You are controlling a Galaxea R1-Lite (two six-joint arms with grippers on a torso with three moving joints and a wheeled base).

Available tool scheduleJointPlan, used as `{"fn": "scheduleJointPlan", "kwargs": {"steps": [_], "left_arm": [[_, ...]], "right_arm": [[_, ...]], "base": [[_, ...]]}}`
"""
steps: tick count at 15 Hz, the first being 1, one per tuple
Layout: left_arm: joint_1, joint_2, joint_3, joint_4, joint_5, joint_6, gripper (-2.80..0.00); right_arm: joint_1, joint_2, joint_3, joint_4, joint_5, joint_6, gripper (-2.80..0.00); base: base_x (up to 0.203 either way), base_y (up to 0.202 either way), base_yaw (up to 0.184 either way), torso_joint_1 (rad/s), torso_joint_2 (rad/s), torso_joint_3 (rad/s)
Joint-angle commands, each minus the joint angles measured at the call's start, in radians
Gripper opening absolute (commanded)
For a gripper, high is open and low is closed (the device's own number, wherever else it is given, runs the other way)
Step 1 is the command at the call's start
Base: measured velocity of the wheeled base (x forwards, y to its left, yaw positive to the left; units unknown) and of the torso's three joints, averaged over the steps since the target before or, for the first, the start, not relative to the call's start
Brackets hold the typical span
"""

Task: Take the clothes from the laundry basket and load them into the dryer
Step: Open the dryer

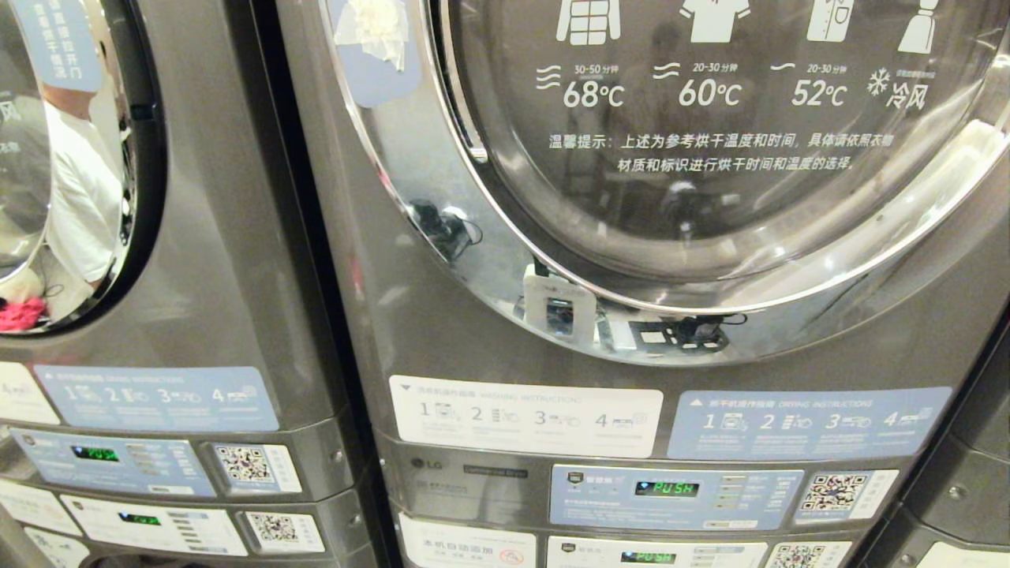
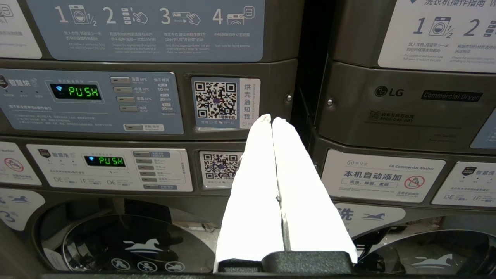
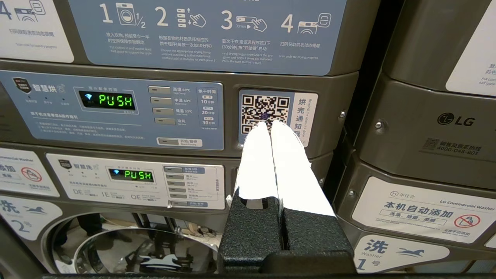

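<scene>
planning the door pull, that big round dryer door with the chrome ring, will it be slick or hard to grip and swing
Probably slick: the dryer door has a polished chrome ring that mirrors the room, and no handle shows. It likely swings stiffly as one rigid piece, being a wide glass panel in a metal frame. Its printed glass suggests a gentle pull. Both the left gripper and right gripper are shut.

Neither arm shows in the head view. The left gripper (image 2: pixel 271 118) points straight ahead from its wrist, its two white fingers (image 2: pixel 255 174) pressed together along their length, jaws closed on nothing. The right gripper (image 3: pixel 269 124) holds the same level pose, white fingers (image 3: pixel 257 162) meeting at the tips, jaws closed and empty.
</scene>
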Motion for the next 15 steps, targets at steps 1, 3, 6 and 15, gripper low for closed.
{"fn": "scheduleJointPlan", "kwargs": {"steps": [1, 3, 6, 15], "left_arm": [[0.000, 0.000, 0.000, -0.001, 0.000, 0.000, -2.80], [0.000, 0.000, 0.000, -0.001, 0.000, 0.000, -2.80], [0.000, 0.000, 0.000, -0.001, 0.001, 0.000, -2.80], [0.000, 0.000, 0.000, -0.001, 0.000, 0.000, -2.80]], "right_arm": [[0.000, -0.002, -0.001, 0.001, -0.003, -0.002, -2.80], [0.000, -0.002, -0.022, 0.001, 0.005, -0.005, -2.80], [0.000, 0.024, -0.249, 0.072, 0.102, -0.004, -2.80], [0.149, 0.589, -0.714, 0.187, 0.640, -0.076, -2.80]], "base": [[0.000, 0.000, 0.000, 0.000, 0.00, 0.000], [0.000, 0.000, 0.000, 0.000, 0.00, 0.000], [0.000, 0.000, 0.000, 0.000, 0.00, 0.000], [0.000, 0.000, 0.000, 0.000, 0.00, 0.000]]}}
